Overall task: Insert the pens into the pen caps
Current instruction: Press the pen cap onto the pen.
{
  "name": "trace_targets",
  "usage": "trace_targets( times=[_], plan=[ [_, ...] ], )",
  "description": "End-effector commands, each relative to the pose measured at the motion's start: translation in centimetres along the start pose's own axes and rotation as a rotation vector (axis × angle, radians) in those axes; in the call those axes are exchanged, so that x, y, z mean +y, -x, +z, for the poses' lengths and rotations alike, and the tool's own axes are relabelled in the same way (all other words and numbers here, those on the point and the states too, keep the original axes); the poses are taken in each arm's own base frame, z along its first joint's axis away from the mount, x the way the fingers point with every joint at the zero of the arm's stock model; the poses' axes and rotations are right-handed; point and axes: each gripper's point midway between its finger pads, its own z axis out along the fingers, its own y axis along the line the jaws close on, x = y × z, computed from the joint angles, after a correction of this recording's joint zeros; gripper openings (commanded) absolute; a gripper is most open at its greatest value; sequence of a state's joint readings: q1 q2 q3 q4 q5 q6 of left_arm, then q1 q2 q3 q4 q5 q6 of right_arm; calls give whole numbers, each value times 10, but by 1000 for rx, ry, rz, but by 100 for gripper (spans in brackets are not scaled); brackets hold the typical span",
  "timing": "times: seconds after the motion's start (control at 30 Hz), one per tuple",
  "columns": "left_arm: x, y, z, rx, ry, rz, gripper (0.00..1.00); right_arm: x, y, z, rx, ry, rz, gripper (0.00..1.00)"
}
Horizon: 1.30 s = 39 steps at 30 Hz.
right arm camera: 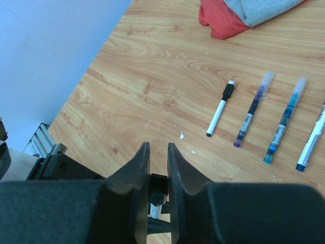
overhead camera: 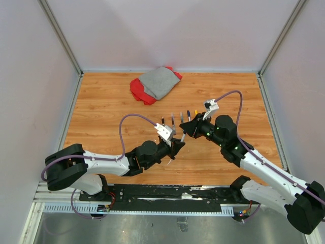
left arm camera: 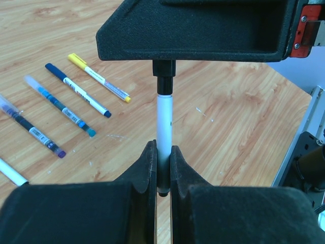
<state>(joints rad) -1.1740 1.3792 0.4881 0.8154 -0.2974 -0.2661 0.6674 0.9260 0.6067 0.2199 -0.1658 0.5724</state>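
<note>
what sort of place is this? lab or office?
Looks like an enclosed lab test cell: plain pale panel walls in metal framing, a wood-grain table, left arm and right arm bolted to a rail at its near edge.

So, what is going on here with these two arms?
The left gripper is shut on a thin white-barrelled pen, holding it off the wooden table. The right gripper is part open around a small black cap at the pen's end. How far the cap is pushed on cannot be told. Other pens lie in a row nearby.
</note>
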Motion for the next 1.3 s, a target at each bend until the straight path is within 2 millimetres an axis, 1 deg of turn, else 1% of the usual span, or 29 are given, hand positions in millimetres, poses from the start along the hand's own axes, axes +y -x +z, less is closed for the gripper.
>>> trace_targets(
  times=[0.0,0.07,0.1,0.17,0.27,0.43,0.5,0.7,0.8,0.93,1.27],
  plan=[
    [-5,21,6,-67,-9,-6,0,7,6,-2,-27,20,-21,10],
    [-6,21,6,-66,-11,-6,1,6,4,-1,-21,18,-17,11],
    [-6,21,6,-66,-11,-6,0,5,2,-1,-20,17,-14,17],
    [-5,21,6,-66,-9,-7,1,4,0,-2,-16,19,-13,34],
    [-5,20,6,-64,-9,-5,0,4,0,-4,-27,24,-15,45],
    [-6,21,6,-66,-9,-8,1,9,5,-9,-58,56,-50,55],
    [-6,21,6,-64,-11,-7,0,11,5,-11,-64,69,-64,57],
    [-6,21,6,-64,-10,-7,1,10,-1,-12,-47,70,-72,58],
    [-6,22,6,-67,-10,-7,0,5,-4,-12,-46,57,-61,56],
    [-5,22,6,-66,-8,-6,1,5,-7,-12,-43,56,-56,53],
    [-4,21,6,-66,-4,-3,0,1,-10,-11,-39,47,-50,31]
  ],
)
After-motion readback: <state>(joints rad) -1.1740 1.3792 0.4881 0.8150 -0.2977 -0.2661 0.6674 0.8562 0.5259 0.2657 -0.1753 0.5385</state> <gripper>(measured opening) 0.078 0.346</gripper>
